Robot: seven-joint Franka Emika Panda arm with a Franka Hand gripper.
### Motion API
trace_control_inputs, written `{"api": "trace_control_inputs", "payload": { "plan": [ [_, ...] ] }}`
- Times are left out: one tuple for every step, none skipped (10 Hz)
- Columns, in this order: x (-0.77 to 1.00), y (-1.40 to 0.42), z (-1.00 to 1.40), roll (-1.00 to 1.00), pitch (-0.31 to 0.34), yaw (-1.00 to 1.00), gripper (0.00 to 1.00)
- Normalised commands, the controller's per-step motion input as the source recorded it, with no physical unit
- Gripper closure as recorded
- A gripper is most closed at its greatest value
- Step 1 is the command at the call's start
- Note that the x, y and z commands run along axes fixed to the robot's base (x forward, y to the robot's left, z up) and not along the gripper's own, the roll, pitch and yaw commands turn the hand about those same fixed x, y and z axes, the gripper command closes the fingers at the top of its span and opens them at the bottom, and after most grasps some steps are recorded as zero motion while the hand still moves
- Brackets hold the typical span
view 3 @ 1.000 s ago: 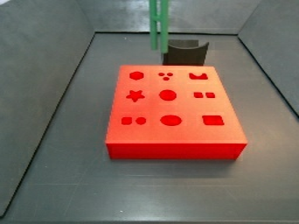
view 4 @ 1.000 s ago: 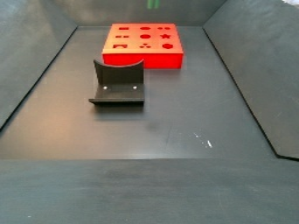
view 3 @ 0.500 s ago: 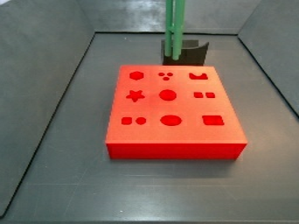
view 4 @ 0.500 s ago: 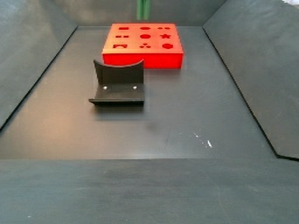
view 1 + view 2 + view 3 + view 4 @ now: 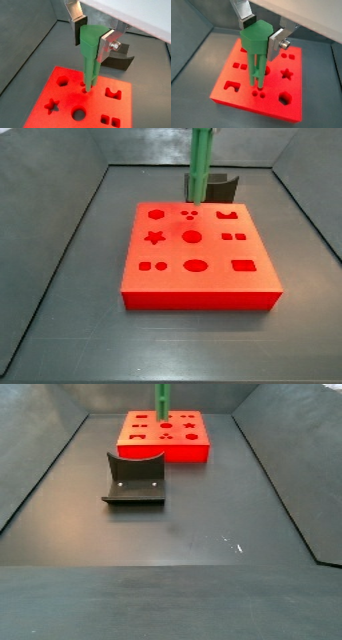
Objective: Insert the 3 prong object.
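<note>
Prongs of the 3 prong object (image 5: 89, 55) now hang lower than half a second ago, upright just above the red block (image 5: 201, 258) near its three small holes. The gripper (image 5: 262, 36) pinches the green bar's top between its silver fingers (image 5: 107, 44), above the block. The dark grey holder (image 5: 135, 480) sits well apart, unchanged.

Dark floor (image 5: 201, 534), red block (image 5: 164, 436), holder (image 5: 135, 480), gripper (image 5: 92, 34) above
</note>
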Motion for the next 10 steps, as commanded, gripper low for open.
{"api": "trace_control_inputs", "payload": {
  "plan": [
    [0.0,0.0,-0.31,0.18,0.0,-0.27,1.0],
    [0.12,0.0,-0.24,0.15,0.0,-0.15,1.0],
    [0.15,0.12,-0.29,0.05,0.0,-0.17,1.0],
    [0.03,0.18,-0.29,-0.04,0.0,-0.2,1.0],
    [-0.04,0.22,-0.27,-0.21,-0.05,-0.26,1.0],
    [-0.19,0.18,-0.12,-0.28,-0.089,-0.17,1.0],
    [-0.03,0.0,0.0,-0.19,-0.043,0.0,1.0],
    [0.0,-0.09,0.0,-0.21,-0.019,0.02,1.0],
    [0.03,-0.1,0.0,-0.22,-0.027,0.11,1.0],
    [0.13,0.0,-0.15,-0.27,-0.059,0.07,1.0]
  ]
}}
